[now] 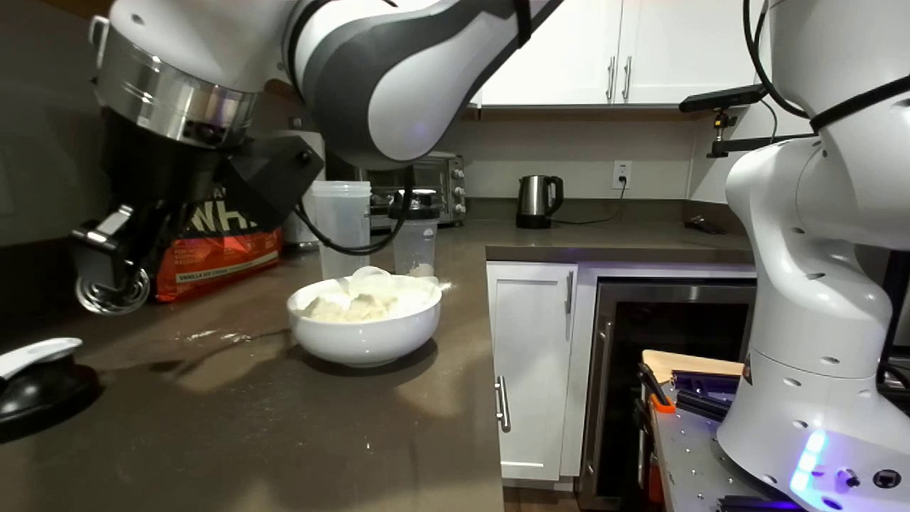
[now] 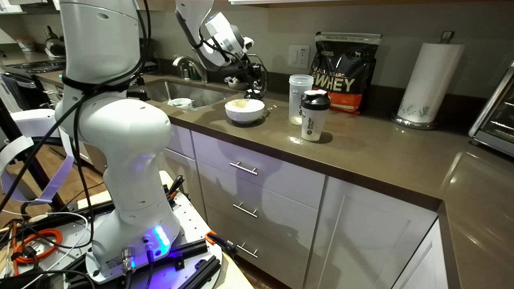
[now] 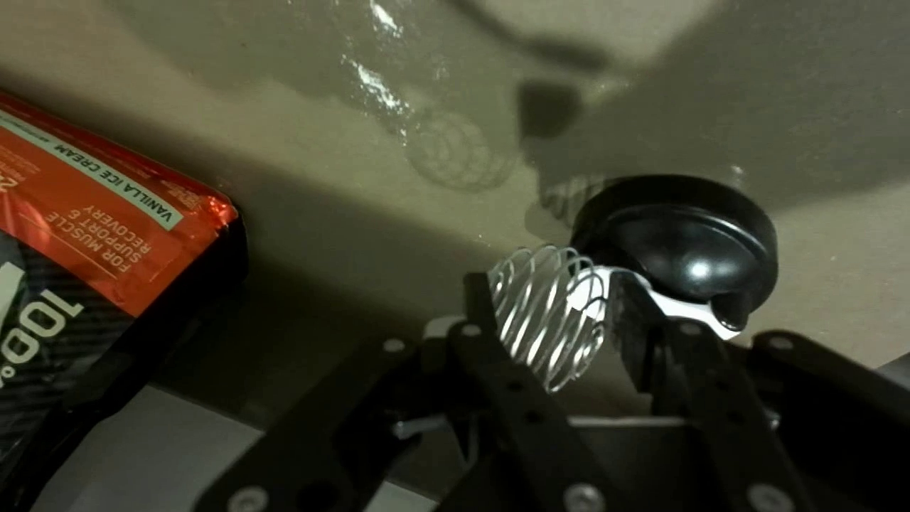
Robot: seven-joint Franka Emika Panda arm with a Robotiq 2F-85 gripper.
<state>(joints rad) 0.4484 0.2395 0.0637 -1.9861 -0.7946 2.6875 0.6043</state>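
Note:
My gripper (image 3: 553, 299) is closed around a silver wire ball (image 3: 547, 320), a coiled whisk ball, which sits between the two fingertips. In an exterior view the wire ball (image 1: 114, 293) hangs below the fingers, above the counter. Beneath and beside it, a black lid with a white flap (image 3: 682, 235) rests on the counter; the right finger covers part of the flap. A white bowl (image 1: 366, 341) of pale powder, with a clear scoop (image 1: 373, 279) in it, stands apart from the gripper. Behind the bowl are a clear tall cup (image 1: 343, 227) and a black-topped shaker bottle (image 2: 312, 120).
A black and red whey bag (image 2: 345, 68) leans against the wall, close to the gripper's side in the wrist view. Spilled powder (image 3: 377, 85) marks the counter. A paper towel roll (image 2: 431, 80), a sink (image 2: 160, 90) and a kettle (image 1: 533, 203) stand farther off.

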